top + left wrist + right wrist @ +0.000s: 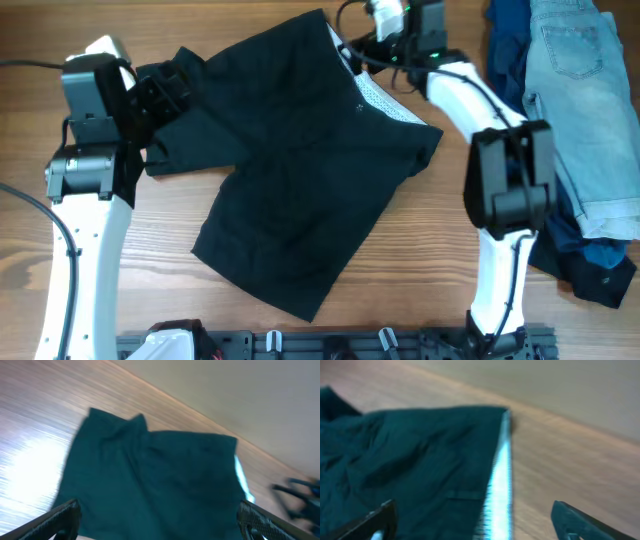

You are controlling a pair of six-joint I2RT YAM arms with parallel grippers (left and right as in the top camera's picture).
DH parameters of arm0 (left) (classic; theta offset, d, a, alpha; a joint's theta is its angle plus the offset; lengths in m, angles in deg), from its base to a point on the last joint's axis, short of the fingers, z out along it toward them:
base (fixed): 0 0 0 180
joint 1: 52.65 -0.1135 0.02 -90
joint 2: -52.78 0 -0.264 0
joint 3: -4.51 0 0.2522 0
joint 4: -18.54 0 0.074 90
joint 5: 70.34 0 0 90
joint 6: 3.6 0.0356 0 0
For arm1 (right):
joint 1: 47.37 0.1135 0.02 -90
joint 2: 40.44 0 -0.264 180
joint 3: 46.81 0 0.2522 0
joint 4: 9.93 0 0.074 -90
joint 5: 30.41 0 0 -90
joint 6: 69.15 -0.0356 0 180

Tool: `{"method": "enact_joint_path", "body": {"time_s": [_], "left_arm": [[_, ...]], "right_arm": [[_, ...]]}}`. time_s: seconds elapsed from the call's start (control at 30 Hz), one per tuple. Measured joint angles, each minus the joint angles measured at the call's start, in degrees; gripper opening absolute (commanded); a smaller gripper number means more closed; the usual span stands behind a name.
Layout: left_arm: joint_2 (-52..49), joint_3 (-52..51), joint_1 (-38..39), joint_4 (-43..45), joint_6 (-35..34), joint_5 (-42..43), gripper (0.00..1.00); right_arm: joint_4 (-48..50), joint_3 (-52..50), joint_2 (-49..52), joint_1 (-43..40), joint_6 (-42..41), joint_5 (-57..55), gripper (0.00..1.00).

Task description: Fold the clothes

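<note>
Black shorts point(300, 170) lie spread on the wooden table, with a pale mesh waistband lining point(385, 100) at the upper right and a small button point(358, 109). My left gripper point(165, 95) is open over the shorts' left leg end; in the left wrist view its fingers point(157, 522) straddle dark fabric point(150, 475). My right gripper point(362, 48) is open above the waistband's far corner; in the right wrist view its fingers point(475, 527) frame the pale waistband edge point(497, 485). Light-blue denim shorts point(585, 90) and dark blue garments point(505, 40) lie at the right.
More dark blue cloth point(590, 265) sticks out under the denim at the right edge. A black rail point(330, 345) runs along the table's front edge. Bare wood point(60, 30) shows at the far left.
</note>
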Motion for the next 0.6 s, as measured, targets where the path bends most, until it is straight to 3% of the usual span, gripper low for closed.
{"method": "enact_joint_path", "body": {"time_s": [0.3,0.6], "left_arm": [[-0.68,0.00,4.17,-0.68,-1.05,2.25,1.00],[-1.73,0.00,5.27,-1.70,-1.42,2.47,1.00]], "right_arm": [[1.01,0.00,2.01,5.22,-0.33,0.44,0.90],[-0.74,0.00,5.60,5.81,-0.96,-8.81,0.87]]}}
